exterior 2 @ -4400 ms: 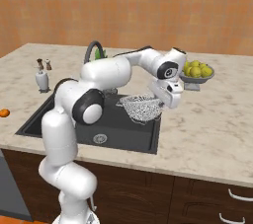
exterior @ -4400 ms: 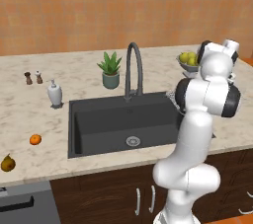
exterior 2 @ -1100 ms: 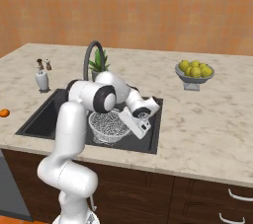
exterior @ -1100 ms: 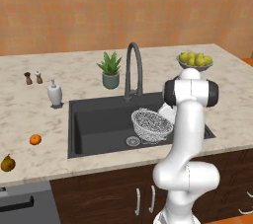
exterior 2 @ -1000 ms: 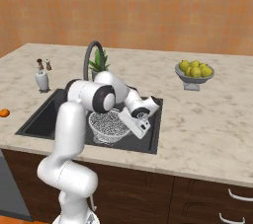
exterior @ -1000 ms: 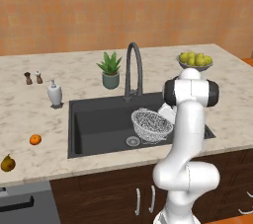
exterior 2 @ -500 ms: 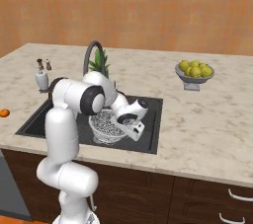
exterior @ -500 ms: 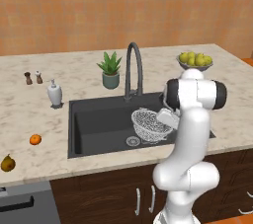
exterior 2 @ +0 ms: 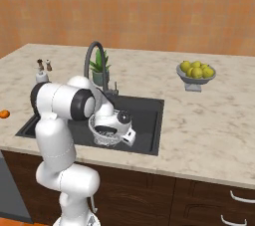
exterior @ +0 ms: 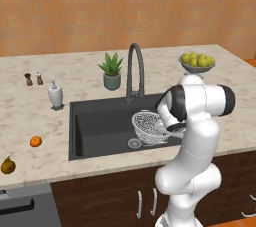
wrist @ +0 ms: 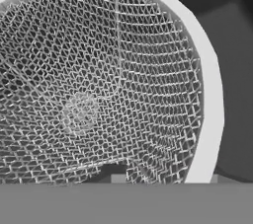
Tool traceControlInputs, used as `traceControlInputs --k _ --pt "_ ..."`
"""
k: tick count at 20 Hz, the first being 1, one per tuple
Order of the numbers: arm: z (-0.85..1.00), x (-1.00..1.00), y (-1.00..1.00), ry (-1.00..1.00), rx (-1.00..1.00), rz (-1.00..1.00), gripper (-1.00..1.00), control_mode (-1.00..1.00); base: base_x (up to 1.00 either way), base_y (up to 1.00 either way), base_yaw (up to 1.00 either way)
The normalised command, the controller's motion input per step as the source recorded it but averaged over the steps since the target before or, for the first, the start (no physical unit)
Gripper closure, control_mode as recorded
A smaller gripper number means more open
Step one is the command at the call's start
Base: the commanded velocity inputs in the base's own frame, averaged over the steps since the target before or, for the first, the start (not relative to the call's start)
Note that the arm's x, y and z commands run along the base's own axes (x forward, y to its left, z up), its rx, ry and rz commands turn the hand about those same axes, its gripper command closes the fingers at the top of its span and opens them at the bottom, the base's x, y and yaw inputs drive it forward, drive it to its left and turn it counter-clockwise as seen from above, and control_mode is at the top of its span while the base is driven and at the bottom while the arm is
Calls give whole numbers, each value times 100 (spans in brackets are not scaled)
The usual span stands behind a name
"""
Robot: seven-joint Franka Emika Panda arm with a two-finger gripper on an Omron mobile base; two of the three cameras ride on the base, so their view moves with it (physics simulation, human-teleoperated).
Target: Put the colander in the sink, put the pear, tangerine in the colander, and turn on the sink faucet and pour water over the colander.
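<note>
Colander (exterior: pixel 149 126) sits in the sink (exterior: pixel 95 126), right half, near the drain, below the faucet (exterior: pixel 135 69). Pincer (exterior 2: pixel 128 135) is at the colander's rim w/ arm bent down into the basin; can't tell if spread or pinching. Tangerine (exterior: pixel 35 141) and pear (exterior: pixel 7 165) lie on the bench (exterior: pixel 30 121), left of sink, well apart.

text: none legible | labels: none | brands: none | numbers: none

white mesh colander (exterior: pixel 148 125), charcoal sink (exterior: pixel 95 121) — orange tangerine (exterior: pixel 35 141)
</note>
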Motion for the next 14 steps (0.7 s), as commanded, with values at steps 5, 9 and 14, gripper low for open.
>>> traceControlInputs --k 5,9,14 --pt "-78 26 64 -9 -5 -15 100 -100 0 0 0" --pt "-40 61 52 -12 0 -1 100 -100 0 0 0" --pt "-2 -8 64 -36 -4 18 100 -100 0 0 0"
